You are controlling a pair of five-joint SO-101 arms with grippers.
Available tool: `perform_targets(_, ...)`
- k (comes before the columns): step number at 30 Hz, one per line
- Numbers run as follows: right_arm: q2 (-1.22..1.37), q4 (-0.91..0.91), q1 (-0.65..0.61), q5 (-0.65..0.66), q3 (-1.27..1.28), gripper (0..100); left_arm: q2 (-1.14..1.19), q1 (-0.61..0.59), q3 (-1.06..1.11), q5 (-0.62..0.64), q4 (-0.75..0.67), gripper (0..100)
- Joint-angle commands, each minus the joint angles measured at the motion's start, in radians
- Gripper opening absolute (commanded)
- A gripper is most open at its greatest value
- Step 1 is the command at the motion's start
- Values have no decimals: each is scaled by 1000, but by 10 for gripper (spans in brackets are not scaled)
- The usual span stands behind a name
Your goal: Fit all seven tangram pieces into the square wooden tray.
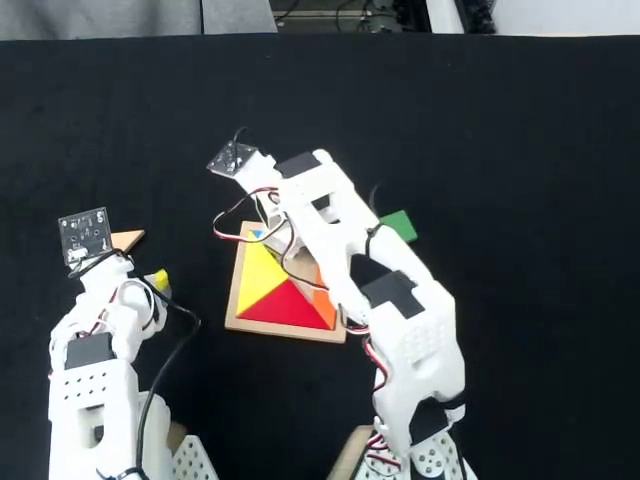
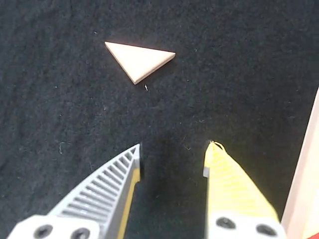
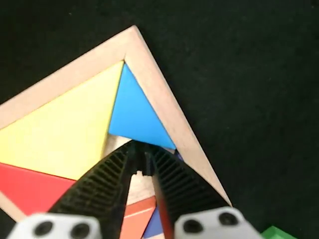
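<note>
The square wooden tray [image 1: 236, 300] lies mid-table and holds a yellow triangle [image 1: 260, 275], a red triangle [image 1: 285, 308] and an orange piece [image 1: 324, 296]. In the right wrist view my right gripper [image 3: 142, 148] hangs over the inside of the tray, shut, with its tips at the edge of a blue triangle [image 3: 133, 115] seated in the corner beside the yellow triangle [image 3: 65, 134]. A plain wooden triangle [image 2: 140, 59] lies on the black cloth ahead of my left gripper [image 2: 174, 147], which is open and holds nothing. The same triangle [image 1: 128, 239] sits left of the tray.
A green piece [image 1: 400, 225] lies on the cloth just right of the tray, partly behind the right arm; its corner [image 3: 279, 233] shows in the right wrist view. The tray's edge [image 2: 306, 174] runs close beside my left gripper's yellow finger [image 2: 227, 174]. Black cloth covers the table.
</note>
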Motion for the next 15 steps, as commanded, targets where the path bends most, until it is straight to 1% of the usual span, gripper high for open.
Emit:
perform_targets(1,-58,72,11,-12,-79,11,-15,10,-41,-8,-18,209)
perform_targets(3,-124,117,15,-12,-91,11,-15,10,-41,-8,-18,209)
perform_targets(5,-196,98,52,-25,-90,11,-15,10,-41,-6,-18,209)
perform_targets(8,-213,-20,117,-150,-77,11,-15,10,-41,-6,-18,209)
perform_targets(11,-133,-164,155,-244,-76,11,-15,10,-41,-6,-18,209)
perform_targets(13,-53,-210,155,-229,-93,11,-15,10,-41,-6,-18,209)
perform_targets(15,24,-187,127,-192,-148,11,-15,10,-41,-6,-18,209)
